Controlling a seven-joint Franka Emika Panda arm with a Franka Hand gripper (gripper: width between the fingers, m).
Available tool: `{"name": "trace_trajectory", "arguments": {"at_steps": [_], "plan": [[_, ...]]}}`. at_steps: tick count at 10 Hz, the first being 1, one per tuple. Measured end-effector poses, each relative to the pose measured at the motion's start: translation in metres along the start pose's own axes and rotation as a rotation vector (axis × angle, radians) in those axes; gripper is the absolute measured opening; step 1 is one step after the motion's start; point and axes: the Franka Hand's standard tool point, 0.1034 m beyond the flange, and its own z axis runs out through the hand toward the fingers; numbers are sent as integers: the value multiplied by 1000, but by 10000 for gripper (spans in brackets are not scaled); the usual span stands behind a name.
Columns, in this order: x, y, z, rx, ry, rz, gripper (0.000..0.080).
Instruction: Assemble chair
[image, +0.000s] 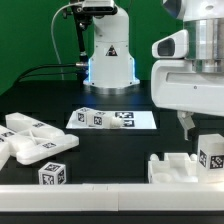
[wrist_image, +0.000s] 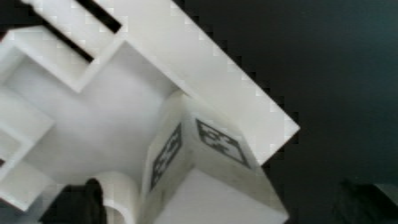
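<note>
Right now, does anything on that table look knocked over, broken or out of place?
Nothing looks broken or spilled. The loose chair pieces lie jumbled at the exterior view's left, some leaning on each other, and one small tagged block sits nearer the camera than the heap. That looks untidy, not damaged.

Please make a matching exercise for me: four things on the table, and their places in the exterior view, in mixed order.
Things:
1. marker board
2. pile of chair parts
3. small tagged block
4. upright tagged piece

Places:
A. exterior view's far right
B. middle of the table
C. exterior view's left edge
D. just in front of the pile, nearer the camera

Pairs: 1-B, 2-C, 3-D, 4-A
</note>
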Motion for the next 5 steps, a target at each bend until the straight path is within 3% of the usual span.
{"name": "trace_trajectory", "arguments": {"at_steps": [3,5], "plan": [[12,4,-1,-10,39,-518,649],[11,5,2,-9,43,-532,640]]}}
